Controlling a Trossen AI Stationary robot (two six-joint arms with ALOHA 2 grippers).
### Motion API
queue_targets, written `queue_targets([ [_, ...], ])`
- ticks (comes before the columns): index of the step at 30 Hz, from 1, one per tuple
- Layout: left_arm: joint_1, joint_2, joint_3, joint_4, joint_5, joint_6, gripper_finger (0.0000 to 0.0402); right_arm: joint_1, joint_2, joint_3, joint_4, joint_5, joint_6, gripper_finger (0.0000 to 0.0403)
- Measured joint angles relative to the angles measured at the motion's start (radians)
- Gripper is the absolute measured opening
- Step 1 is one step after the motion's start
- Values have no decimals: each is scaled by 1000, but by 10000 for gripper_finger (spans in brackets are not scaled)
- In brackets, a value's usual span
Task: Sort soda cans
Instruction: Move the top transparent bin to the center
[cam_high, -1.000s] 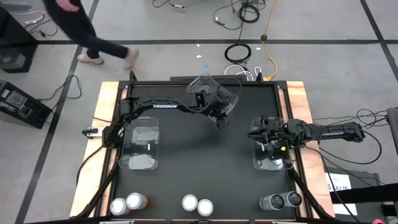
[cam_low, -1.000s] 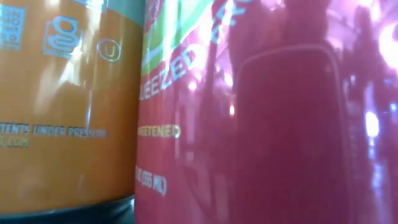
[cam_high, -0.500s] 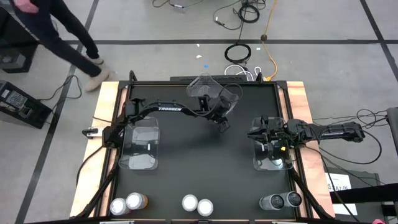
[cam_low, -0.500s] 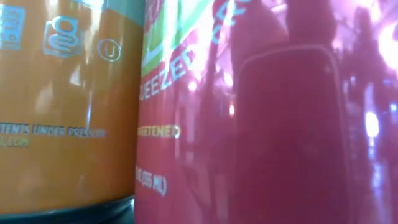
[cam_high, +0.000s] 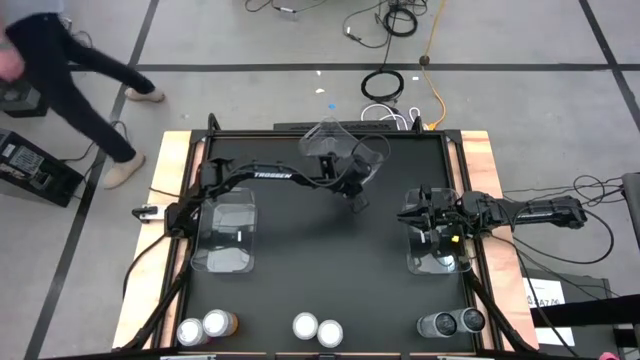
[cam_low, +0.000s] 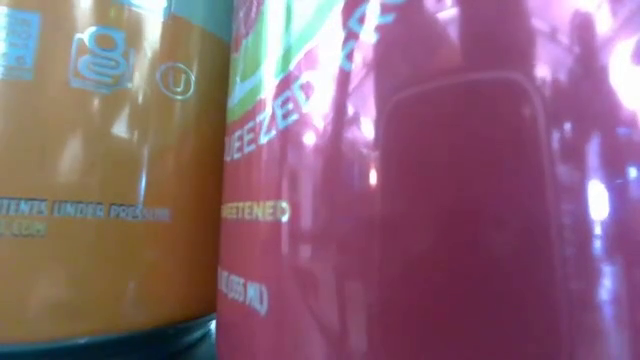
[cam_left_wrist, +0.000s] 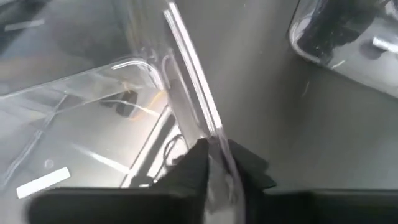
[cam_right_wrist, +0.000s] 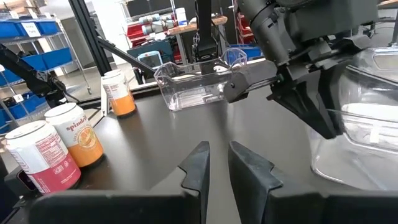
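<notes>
The left gripper (cam_high: 357, 196) sits in the upper middle of the high view, its fingers pinched tight on the thin rim of a clear rectangular plastic bin (cam_high: 345, 148) that's tipped up near the back edge of the black counter (cam_high: 320, 260). In the left wrist view that rim (cam_left_wrist: 193, 87) runs right down between the dark fingertips (cam_left_wrist: 196, 163).

The right gripper (cam_high: 408, 214) hangs at the right side of the high view, over the far end of a second clear bin (cam_high: 440, 255). Its fingers (cam_right_wrist: 198, 165) are only a narrow gap apart with nothing between them.

A third clear bin (cam_high: 226, 235) lies flat at the left.

All six soda cans line the bottom edge of the high view in pairs: two orange-sided cans (cam_high: 205, 327) at lower left, one orange-sided and one red-sided can with silvery-white tops (cam_high: 318, 328) bottom centre, and two dark grey cans (cam_high: 453, 323) at lower right. None is touched by either gripper.

A person (cam_high: 55, 70) is walking on the floor at upper left.
</notes>
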Motion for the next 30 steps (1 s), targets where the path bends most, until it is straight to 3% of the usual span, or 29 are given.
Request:
queue_targets([
  [2,-4,-4,1,-38,-6,-6,17,0,0,0,0,0,0,50],
  [17,-60,-92,-4,-318,-50,-70,11,0,1,0,0,0,0,50],
  [30,-338,-107,-3,-447,-61,-25,10,0,1,0,0,0,0,50],
])
